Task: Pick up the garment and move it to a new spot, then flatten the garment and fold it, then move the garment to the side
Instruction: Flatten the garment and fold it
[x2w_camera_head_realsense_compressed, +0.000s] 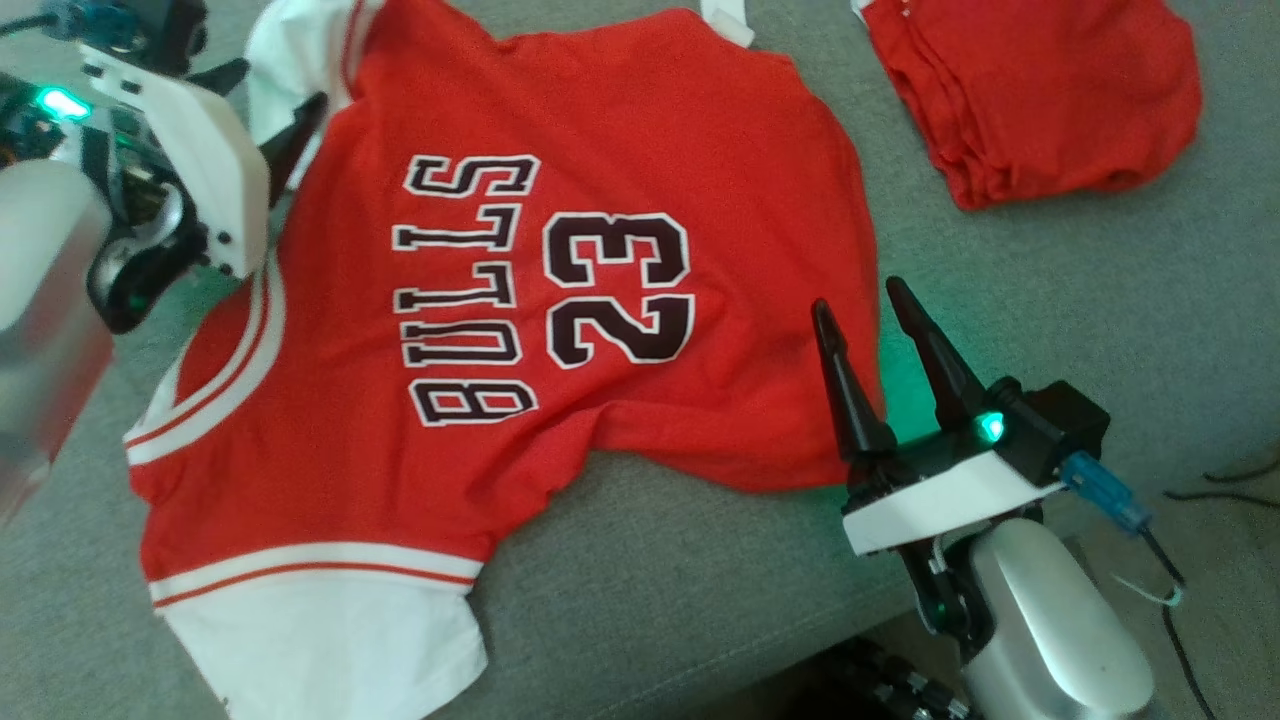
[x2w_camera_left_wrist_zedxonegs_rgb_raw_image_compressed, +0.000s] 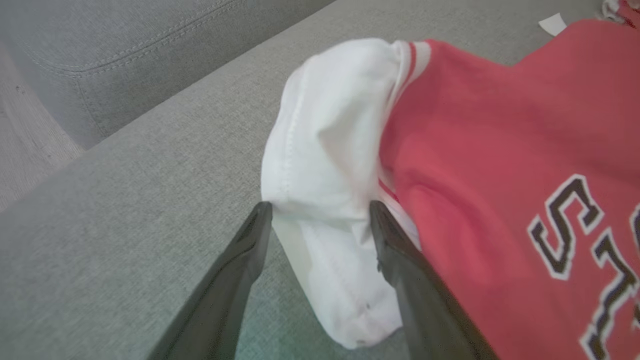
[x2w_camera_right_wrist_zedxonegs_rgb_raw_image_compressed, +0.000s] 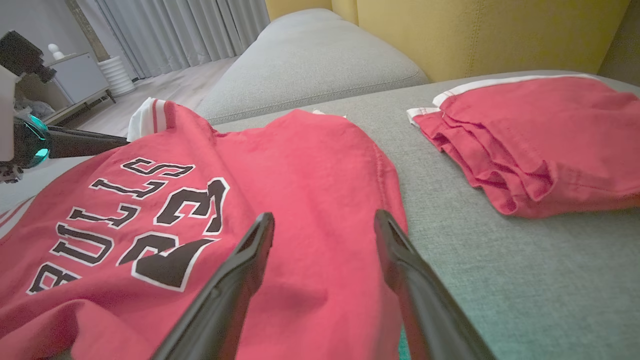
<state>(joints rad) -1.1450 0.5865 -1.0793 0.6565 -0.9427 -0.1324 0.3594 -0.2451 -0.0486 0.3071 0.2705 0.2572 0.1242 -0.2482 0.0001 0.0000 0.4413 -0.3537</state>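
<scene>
I see the red shirt (x2w_camera_head_realsense_compressed: 560, 300) spread out on the grey sofa (x2w_camera_head_realsense_compressed: 650, 580), printed side up, with "BULLS" and "23" in dark letters edged in white. It is not quite flat: the lower edge near the middle is rumpled, and the fabric bunches a little at the hem on my right. One white sleeve (x2w_camera_left_wrist_zedxonegs_rgb_raw_image_compressed: 325, 140) is at the far left corner of the shirt, and the other sleeve (x2w_camera_head_realsense_compressed: 330, 630) lies at the near left, close to the front edge of the seat.

My left tool (x2w_camera_left_wrist_zedxonegs_rgb_raw_image_compressed: 319, 205) is spread wide and holds nothing. Its two dark fingers straddle the far sleeve, one tip at each side of the white cloth, and the fabric between them is loose rather than pinched.

My right tool (x2w_camera_head_realsense_compressed: 858, 295) is also wide and empty. It sits at the shirt's hem on the right side. From the head camera, one finger lies over the red fabric and the other over bare sofa just beside the edge. I cannot tell whether either finger touches the cloth.

A folded pile of red clothes (x2w_camera_head_realsense_compressed: 1040, 90) with a white trim sits well apart from the shirt, at the far right of the seat. A dark cable (x2w_camera_head_realsense_compressed: 1170, 590) trails behind the right wrist.
</scene>
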